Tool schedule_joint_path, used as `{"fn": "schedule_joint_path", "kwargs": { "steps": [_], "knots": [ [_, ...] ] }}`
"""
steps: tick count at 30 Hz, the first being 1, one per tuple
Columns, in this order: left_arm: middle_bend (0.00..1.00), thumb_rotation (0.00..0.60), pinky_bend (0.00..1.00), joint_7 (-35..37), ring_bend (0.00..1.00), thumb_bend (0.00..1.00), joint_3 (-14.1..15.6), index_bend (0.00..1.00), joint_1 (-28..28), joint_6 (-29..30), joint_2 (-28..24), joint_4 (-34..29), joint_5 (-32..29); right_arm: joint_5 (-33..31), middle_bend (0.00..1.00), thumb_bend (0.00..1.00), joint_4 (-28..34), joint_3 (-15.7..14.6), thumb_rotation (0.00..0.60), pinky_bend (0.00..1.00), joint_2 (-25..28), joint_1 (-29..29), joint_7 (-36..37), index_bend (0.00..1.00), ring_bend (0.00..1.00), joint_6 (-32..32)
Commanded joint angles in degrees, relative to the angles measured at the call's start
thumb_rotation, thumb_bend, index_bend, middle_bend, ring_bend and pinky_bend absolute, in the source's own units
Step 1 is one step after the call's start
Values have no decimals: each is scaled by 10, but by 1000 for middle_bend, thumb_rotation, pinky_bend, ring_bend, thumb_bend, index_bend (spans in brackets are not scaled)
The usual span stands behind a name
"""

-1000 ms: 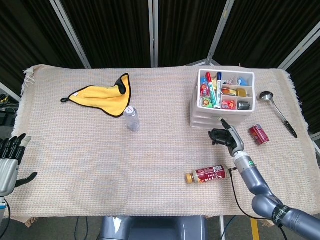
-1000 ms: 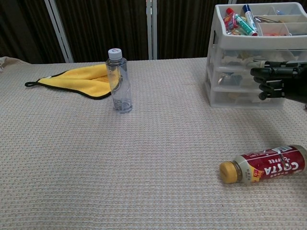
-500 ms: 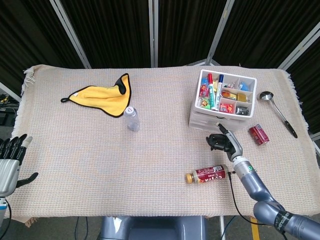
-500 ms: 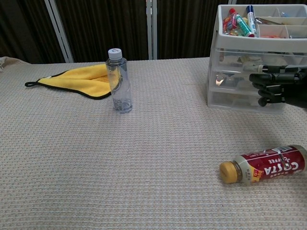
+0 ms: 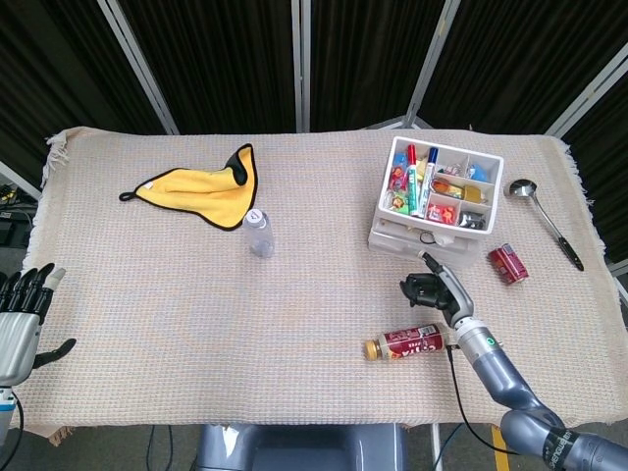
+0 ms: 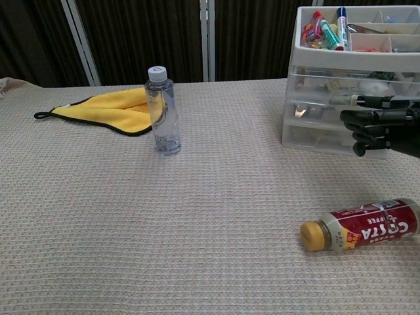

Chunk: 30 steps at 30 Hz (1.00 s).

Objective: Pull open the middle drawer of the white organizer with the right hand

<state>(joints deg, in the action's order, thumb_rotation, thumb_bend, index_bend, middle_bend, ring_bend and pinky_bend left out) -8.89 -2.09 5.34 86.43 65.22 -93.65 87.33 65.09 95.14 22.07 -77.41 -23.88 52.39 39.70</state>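
Observation:
The white organizer [image 5: 385, 201] stands at the right of the table, turned a little askew, its top tray full of pens and small items. In the chest view its stacked drawers [image 6: 315, 108] face me at the upper right. My right hand [image 5: 432, 289] is just in front of it. In the chest view that hand [image 6: 374, 125] has dark fingers curled against the front of the middle drawer, and the grip itself is partly hidden. In the head view the drawer fronts stick out slightly under the tray. My left hand [image 5: 18, 319] hovers at the table's near left edge, fingers apart, holding nothing.
A red-labelled coffee bottle [image 5: 404, 342] lies on its side close to my right forearm. A red can [image 5: 508, 263] and a metal ladle [image 5: 545, 218] lie right of the organizer. A clear water bottle [image 5: 259, 234] stands mid-table, with a yellow cloth [image 5: 206, 186] behind it.
My right hand has drawn back toward me, and the whole organizer has slid and twisted along with it. The left hand has barely moved.

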Motion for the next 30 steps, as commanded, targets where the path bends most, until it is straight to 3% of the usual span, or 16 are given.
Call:
{"fn": "schedule_joint_path", "kwargs": {
  "steps": [1,15,22,30],
  "knots": [
    [0,600,0,0,0,125,0,0,0,0,0,0,0,15,736,343,10,-10,600,657,1,6,-2,264,794,11],
    [0,600,0,0,0,125,1,0,-1,2,0,0,2,76,668,314,59,-51,600,619,7,32,-44,206,746,89],
    [0,600,0,1,0,125,2,0,-2,5,-1,-2,5,67,655,303,71,-63,600,616,10,39,-80,201,738,118],
    [0,600,0,4,0,125,2,0,-2,5,-2,-1,6,121,655,295,96,-79,600,616,6,59,-169,201,738,215]
  ]
}}
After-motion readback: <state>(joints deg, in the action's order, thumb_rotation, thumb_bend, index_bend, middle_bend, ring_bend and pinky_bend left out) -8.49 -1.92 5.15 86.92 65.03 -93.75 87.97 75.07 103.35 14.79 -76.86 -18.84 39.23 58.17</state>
